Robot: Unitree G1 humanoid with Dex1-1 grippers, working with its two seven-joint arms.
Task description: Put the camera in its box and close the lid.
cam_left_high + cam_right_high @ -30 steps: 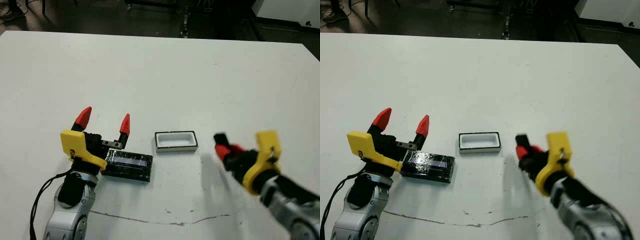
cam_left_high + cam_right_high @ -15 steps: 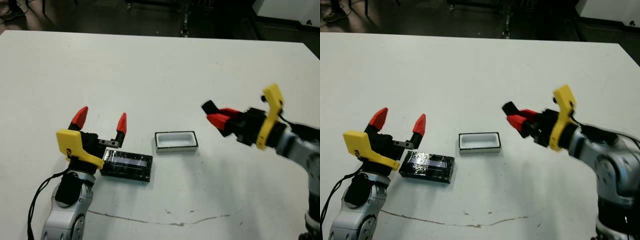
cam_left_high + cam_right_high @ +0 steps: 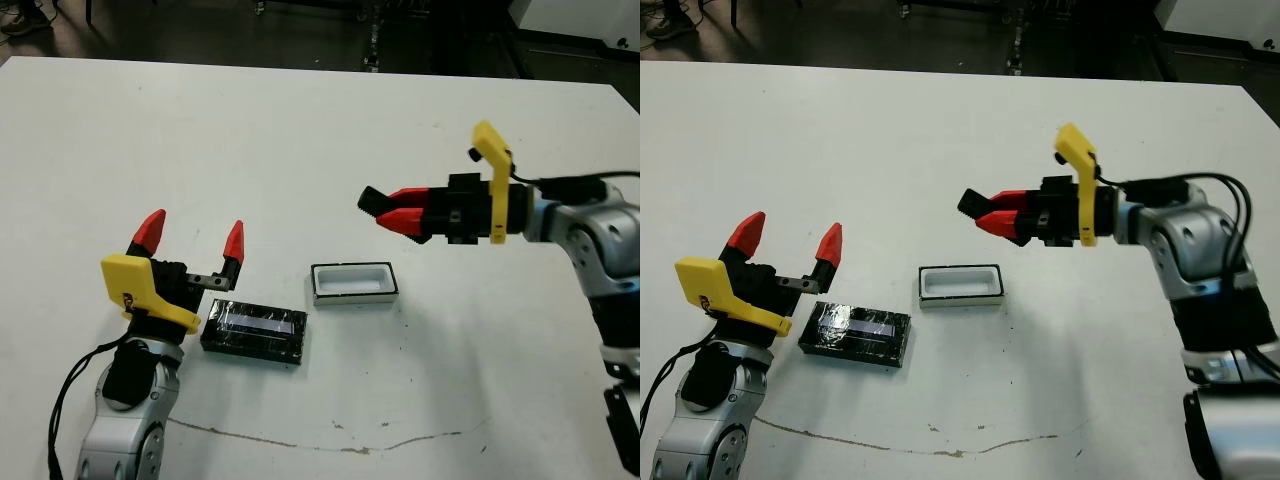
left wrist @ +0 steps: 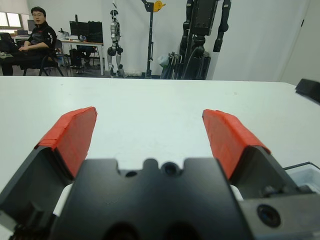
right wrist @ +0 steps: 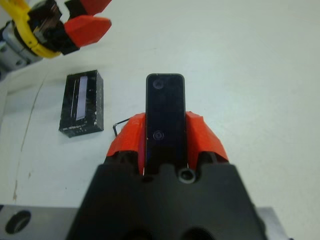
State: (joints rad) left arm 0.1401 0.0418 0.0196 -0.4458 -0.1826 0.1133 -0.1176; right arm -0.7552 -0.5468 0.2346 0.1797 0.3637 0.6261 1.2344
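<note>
White desk [image 3: 300, 130] all around, dark room beyond its far edge. And there's the camera [image 5: 165, 120], pinched between the red fingers [image 5: 205, 137] of the right hand [image 3: 392, 210], held up in the air, its free end poking out to the left. Just below and a touch nearer sits the box [image 3: 354, 283], open, white inside showing, flat on the desk. Left of it, a small gap away, the lid [image 3: 254, 331] lies flat, pale strip up. The left hand [image 3: 190, 240] hovers to the left of the lid, fingers spread wide, gripping nothing. A person [image 4: 37, 27] sits far off.
</note>
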